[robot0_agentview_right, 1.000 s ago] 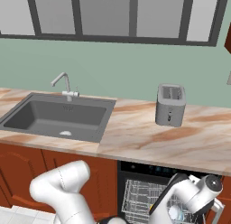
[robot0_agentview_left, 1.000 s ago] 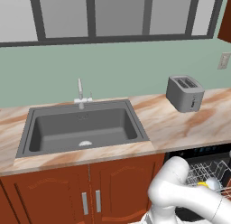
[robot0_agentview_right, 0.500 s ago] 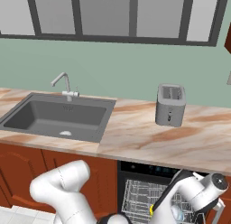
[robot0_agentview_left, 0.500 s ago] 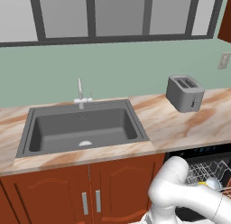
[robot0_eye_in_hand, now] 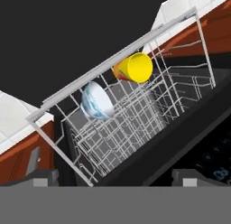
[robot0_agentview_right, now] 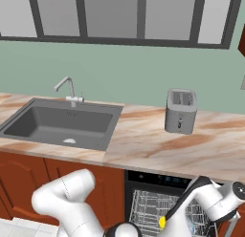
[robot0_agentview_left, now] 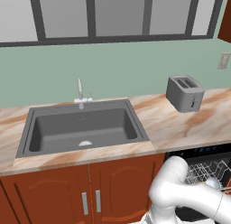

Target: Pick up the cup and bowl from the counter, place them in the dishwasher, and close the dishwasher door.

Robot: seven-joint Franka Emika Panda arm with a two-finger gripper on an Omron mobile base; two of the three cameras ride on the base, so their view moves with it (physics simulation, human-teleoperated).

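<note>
In the hand view the yellow cup (robot0_eye_in_hand: 133, 67) lies on its side at the far edge of the pulled-out white wire rack (robot0_eye_in_hand: 135, 114) of the dishwasher (robot0_agentview_right: 153, 202). The white bowl (robot0_eye_in_hand: 97, 101) stands on edge in the same rack, left of the cup. Beyond the rack lies the black dishwasher door (robot0_eye_in_hand: 67, 33), lowered flat. My gripper (robot0_eye_in_hand: 119, 180) hangs above the rack's near side, open, with nothing between its fingertips (robot0_eye_in_hand: 43, 177). The cup (robot0_agentview_right: 162, 222) also peeks out beside my forearm in the right base view. The counter (robot0_agentview_left: 180, 123) runs above the dishwasher.
A grey toaster (robot0_agentview_left: 184, 93) stands on the counter right of the sink (robot0_agentview_left: 83, 128) and its faucet (robot0_agentview_left: 80, 90). Red-brown cabinets (robot0_agentview_left: 90, 187) flank the dishwasher. White floor tiles (robot0_eye_in_hand: 18, 114) show on either side of the lowered door. My white arm (robot0_agentview_right: 72, 198) crosses low in front.
My wrist has drifted slightly to the right over the rack. The cup and the bowl have stayed where they were in the rack.
</note>
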